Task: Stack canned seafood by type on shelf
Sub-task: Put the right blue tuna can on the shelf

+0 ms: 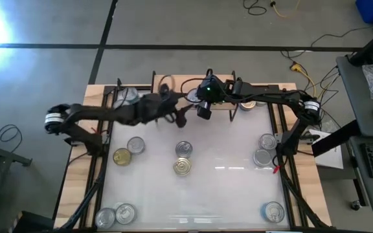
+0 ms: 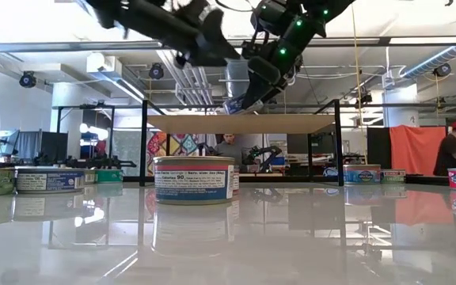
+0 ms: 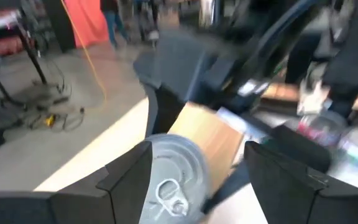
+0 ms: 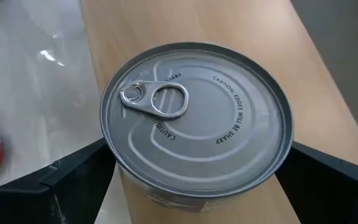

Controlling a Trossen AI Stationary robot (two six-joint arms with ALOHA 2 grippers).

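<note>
"Over the shelf (image 2: 291,123), at the table's far side: what do your claws have?"

"My right claw (image 4: 194,193) is clamped at full spread on a ring-pull tin (image 4: 194,124). My wrist camera shows its silver lid and the light wood board right beneath it. The table-level camera adds what the wrist cannot: the tin hangs tilted, just above the board."

"And the left?"

"My left claw (image 3: 194,174) is just beside the right one. The same tin (image 3: 173,177) sits right in front of it. My left claw does not grip it."

"What does the overhead camera give?"

"The count, but not the shelf, because my two arms cross over it. On the white tabletop (image 1: 225,188) there are nine loose tins. Seven are silver-topped tins (image 1: 135,145) and two are gold-topped tins (image 1: 121,156). Two lie on my left and two in the middle. Two lie on my right, with two in the near left corner and one in the near right. Two more tins by the far edge are half hidden."

"Anything in the way?"

"At table level, a blue-labelled tin (image 2: 194,180) stands in front of the shelf's legs. Two people (image 2: 228,149) are in the room behind."
</note>
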